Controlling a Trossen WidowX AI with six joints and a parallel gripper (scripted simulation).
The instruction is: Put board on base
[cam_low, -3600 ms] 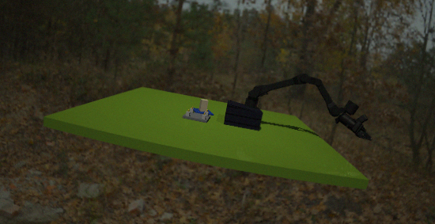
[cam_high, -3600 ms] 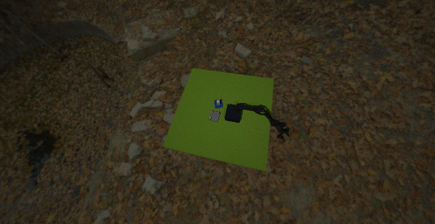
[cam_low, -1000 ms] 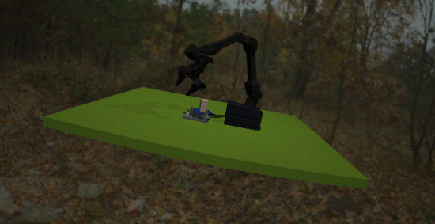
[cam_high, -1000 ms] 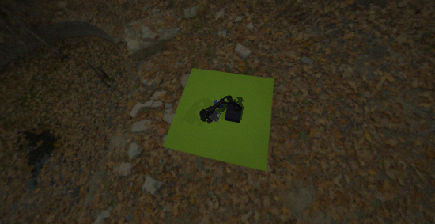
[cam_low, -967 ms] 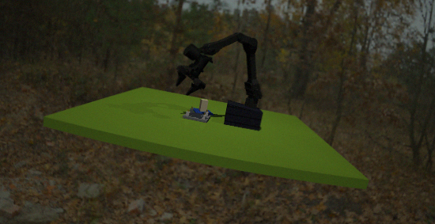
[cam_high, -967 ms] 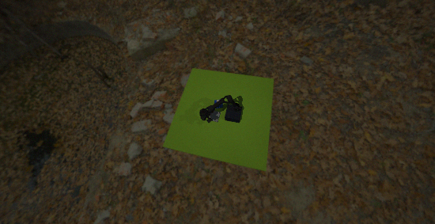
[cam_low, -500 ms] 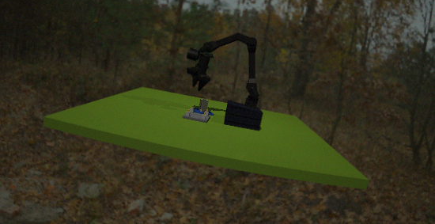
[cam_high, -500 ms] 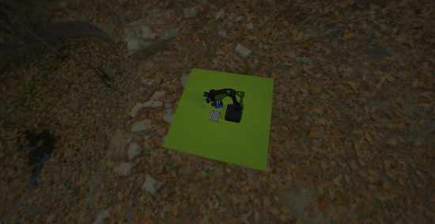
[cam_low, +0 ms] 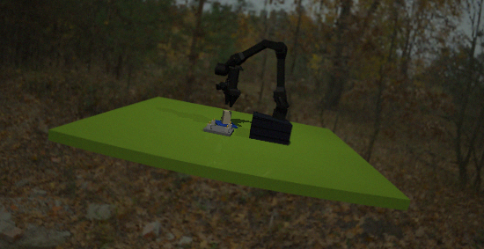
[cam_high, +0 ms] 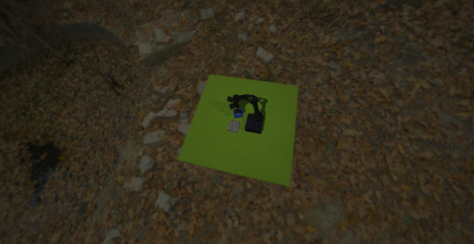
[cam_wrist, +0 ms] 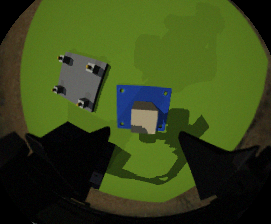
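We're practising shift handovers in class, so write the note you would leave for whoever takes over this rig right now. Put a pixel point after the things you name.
Jaws [cam_high: 234, 105] [cam_low: 231, 105]: open, nothing between them, above the board.
Blue board [cam_high: 235, 115] [cam_low: 218, 122] [cam_wrist: 131, 95]: on the green table top [cam_high: 241, 158] [cam_low: 176, 148] [cam_wrist: 226, 110], handle [cam_high: 238, 111] [cam_low: 226, 117] [cam_wrist: 144, 120] up, beside the base.
Grey base [cam_high: 233, 126] [cam_low: 218, 130] [cam_wrist: 80, 82]: its four posts free, and turned at an angle to the board.
Done: no placing step.
Left: grip the handle, lift, line the corner holes up with the pins, seat the board flat, let go, move away.
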